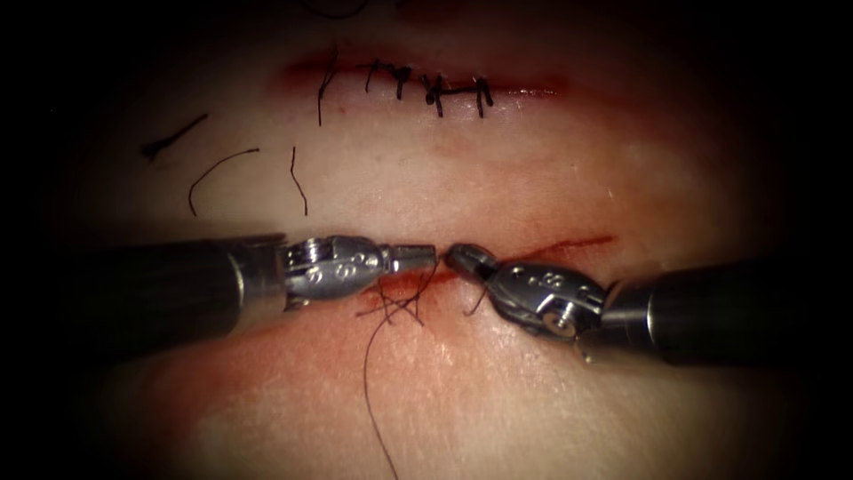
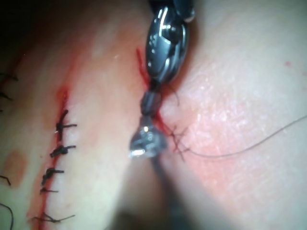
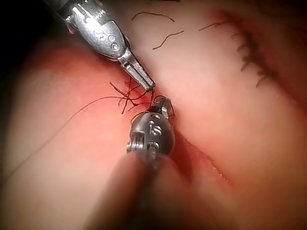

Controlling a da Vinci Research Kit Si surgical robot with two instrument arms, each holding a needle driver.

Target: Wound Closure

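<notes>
Endoscope view: thread [image 1: 373, 373] under left gripper [image 1: 426, 256].

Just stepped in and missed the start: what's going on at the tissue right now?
Two needle drivers meet tip to tip over the lower cut in the tissue. The left tool has its jaws shut on thread by a tangle of stitches; the right tool also looks closed on thread there. I can't make out the needle. An upper cut is already stitched, with cut thread ends lying nearby.
</notes>
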